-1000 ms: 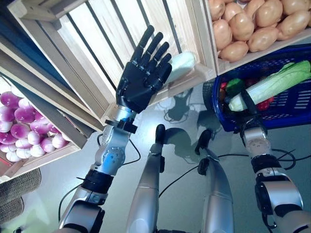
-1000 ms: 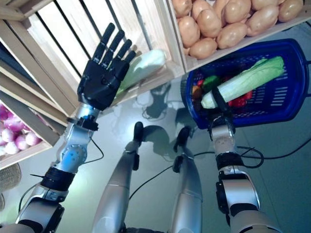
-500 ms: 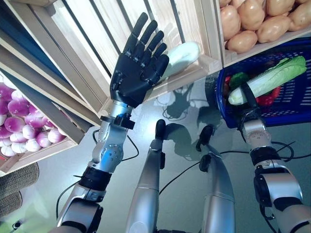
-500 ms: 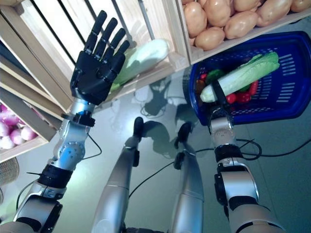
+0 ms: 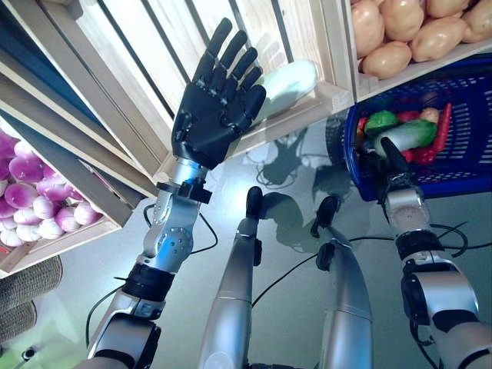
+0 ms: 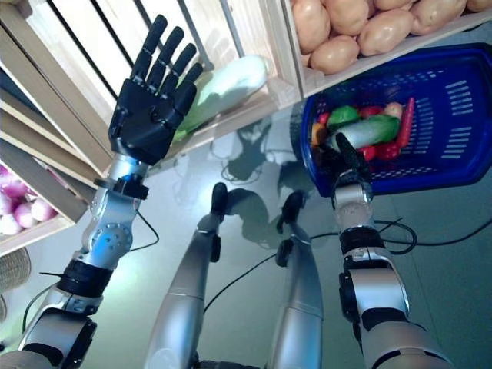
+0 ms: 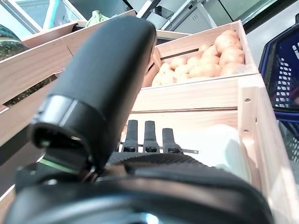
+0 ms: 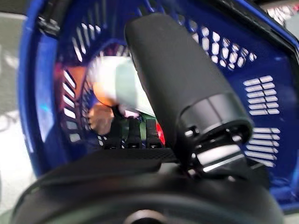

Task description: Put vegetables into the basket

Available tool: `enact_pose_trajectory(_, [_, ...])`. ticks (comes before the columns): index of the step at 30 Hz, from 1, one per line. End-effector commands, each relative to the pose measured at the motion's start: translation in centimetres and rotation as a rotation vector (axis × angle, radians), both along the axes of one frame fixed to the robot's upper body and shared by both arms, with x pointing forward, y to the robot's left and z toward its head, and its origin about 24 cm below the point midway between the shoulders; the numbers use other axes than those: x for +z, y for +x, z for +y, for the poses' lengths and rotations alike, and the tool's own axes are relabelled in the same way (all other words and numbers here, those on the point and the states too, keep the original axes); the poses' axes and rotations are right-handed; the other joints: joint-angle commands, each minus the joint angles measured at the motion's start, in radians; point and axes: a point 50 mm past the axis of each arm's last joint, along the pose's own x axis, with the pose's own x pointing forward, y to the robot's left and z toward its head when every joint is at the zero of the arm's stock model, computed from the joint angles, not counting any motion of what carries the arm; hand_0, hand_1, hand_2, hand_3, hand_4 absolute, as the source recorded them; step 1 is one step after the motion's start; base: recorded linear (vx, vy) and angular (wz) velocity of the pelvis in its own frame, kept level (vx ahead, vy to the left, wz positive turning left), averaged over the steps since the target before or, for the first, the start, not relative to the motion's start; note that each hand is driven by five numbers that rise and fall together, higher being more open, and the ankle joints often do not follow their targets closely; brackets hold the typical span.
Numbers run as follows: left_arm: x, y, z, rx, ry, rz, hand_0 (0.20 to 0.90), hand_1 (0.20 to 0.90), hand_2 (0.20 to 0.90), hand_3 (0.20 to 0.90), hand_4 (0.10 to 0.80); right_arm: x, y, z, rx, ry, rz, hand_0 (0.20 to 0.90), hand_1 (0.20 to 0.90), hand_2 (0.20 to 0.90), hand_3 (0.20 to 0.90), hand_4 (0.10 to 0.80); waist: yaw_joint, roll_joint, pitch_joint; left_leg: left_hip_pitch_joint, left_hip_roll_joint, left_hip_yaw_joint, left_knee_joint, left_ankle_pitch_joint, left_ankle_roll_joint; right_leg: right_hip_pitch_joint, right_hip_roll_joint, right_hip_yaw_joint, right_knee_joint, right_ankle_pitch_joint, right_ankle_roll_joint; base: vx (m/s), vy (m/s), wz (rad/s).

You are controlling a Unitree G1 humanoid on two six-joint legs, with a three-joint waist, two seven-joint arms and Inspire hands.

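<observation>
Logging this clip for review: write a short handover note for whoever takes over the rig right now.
Left hand: open, fingers straight, raised in front of the slatted wooden crate, holding nothing.
Right hand: at the near rim of the blue basket; its grip is unclear.
Done: cabbage, green pepper and red vegetables lie in the basket.
Left: a pale green vegetable lies in the crate just past the left hand's fingers; pick it and bring it to the basket.

Slatted crate (image 5: 154,69) floor is bare around the left hand (image 5: 215,108); only a pale cabbage (image 5: 288,81) lies against the front rail. Basket (image 6: 461,154) near end is crowded with vegetables (image 6: 369,132); far end is open.
</observation>
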Motion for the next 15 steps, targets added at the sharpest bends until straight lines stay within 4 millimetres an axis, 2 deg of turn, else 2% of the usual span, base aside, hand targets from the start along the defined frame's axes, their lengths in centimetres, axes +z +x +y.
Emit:
enact_pose_trajectory(1, [6.0,-3.3,0.1,0.021,-0.043,-0.363,0.9,0.9,0.9,0.9,0.8,3.1,-1.4,-4.3,-0.219,-0.147,-0.002,0.9,0.9,0.9,0.9,0.8,0.014,0.048,-0.001,0.052,-0.049,-0.002,-0.046,-0.006,-0.004,0.076,0.037,0.007,0.002,-0.012,0.012,0.0,0.0,0.0])
enact_pose_trajectory(9, [7.0,-4.2,0.7,0.115,-0.036,-0.446,0.9,0.9,0.9,0.9,0.8,3.0,-2.0,-4.3,-0.306,-0.216,0.042,0.9,0.9,0.9,0.9,0.8,0.013,0.053,-0.001,0.084,-0.051,0.003,-0.058,-0.009,0.001,0.109,0.043,0.009,-0.014,-0.016,0.007,0.0,0.0,0.0])
enact_pose_trajectory(15, [7.4,-4.9,1.8,0.352,0.011,-0.474,0.9,0.9,0.9,0.9,0.8,1.6,-2.1,-2.5,-0.207,-0.285,-0.022,0.9,0.9,0.9,0.9,0.8,0.009,0.044,-0.001,0.134,-0.046,0.014,-0.093,-0.001,0.0,0.16,0.052,0.003,-0.046,-0.019,0.003,-0.001,0.004,-0.01])
